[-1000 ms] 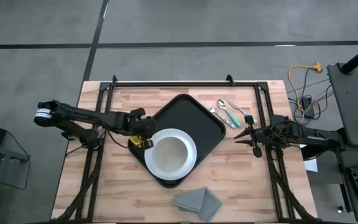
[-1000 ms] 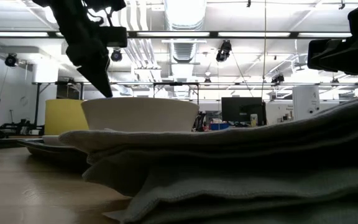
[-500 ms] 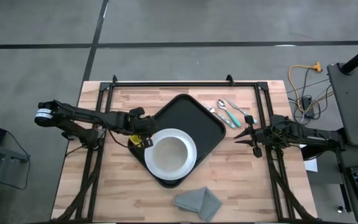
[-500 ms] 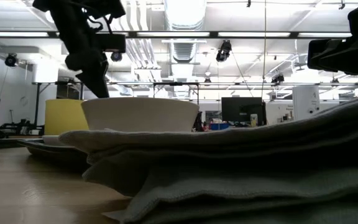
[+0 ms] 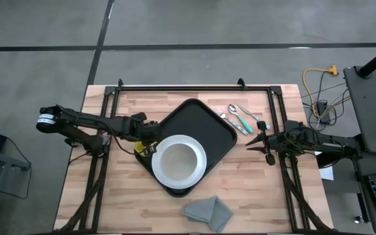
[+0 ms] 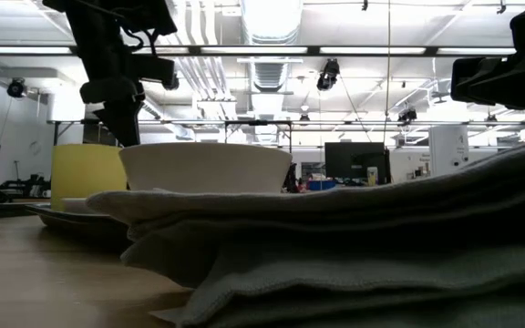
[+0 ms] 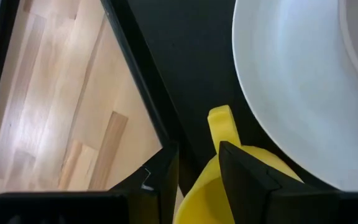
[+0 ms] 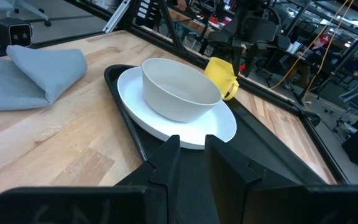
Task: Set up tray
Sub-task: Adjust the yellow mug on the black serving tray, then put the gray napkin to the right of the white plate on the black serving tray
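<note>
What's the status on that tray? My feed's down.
Left gripper part open around yellow mug's rim at tray edge. Right gripper open, idle right of tray. Plate and bowl on tray; cutlery, napkin off it. Nothing blocking.

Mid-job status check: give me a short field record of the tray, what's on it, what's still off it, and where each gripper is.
tray: black, set diagonally at the table's centre
on tray: white plate with a white bowl on it; yellow cup beside the plate
off tray: spoon and fork on the wood near the tray's far right edge; grey cloth at the near edge
left gripper: at the yellow cup, one finger on either side of its rim
right gripper: parked right of the tray, holding nothing
</note>
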Robot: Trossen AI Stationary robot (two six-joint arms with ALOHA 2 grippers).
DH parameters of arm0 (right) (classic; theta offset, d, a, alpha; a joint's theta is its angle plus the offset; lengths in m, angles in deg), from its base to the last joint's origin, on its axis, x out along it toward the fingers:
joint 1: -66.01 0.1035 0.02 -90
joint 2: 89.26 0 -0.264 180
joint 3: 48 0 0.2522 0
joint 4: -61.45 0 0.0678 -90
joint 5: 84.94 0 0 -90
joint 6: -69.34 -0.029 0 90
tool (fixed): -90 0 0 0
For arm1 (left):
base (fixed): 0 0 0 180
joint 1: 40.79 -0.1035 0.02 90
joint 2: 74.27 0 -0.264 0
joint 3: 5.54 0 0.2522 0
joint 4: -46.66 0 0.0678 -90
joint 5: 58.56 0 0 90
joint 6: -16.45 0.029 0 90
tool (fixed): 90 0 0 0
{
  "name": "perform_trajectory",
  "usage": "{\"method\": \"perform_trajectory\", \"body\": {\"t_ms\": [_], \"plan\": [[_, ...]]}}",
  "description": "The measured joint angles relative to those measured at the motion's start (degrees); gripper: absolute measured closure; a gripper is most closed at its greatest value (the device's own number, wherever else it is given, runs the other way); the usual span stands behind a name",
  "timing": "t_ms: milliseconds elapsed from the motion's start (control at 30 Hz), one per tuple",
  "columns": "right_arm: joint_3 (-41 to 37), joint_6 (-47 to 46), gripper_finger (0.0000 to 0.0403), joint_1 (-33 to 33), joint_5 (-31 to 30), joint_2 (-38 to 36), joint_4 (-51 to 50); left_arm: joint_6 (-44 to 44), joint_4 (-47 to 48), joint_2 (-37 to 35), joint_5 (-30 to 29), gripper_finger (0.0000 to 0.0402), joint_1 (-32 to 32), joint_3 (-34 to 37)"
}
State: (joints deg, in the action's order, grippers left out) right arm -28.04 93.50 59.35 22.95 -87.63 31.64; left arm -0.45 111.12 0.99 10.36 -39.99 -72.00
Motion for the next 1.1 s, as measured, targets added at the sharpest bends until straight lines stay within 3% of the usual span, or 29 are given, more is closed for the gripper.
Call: {"method": "perform_trajectory", "body": {"t_ms": [567,1100], "plan": [[0.00,-0.07,0.0335,-0.02,0.00,0.02,0.00,-0.20,-1.34,-0.12,0.11,0.0301,0.96,-1.69],[0.00,-0.06,0.0335,-0.01,0.02,0.00,0.00,15.09,-16.35,-3.02,6.05,0.0301,12.69,-0.83]]}}
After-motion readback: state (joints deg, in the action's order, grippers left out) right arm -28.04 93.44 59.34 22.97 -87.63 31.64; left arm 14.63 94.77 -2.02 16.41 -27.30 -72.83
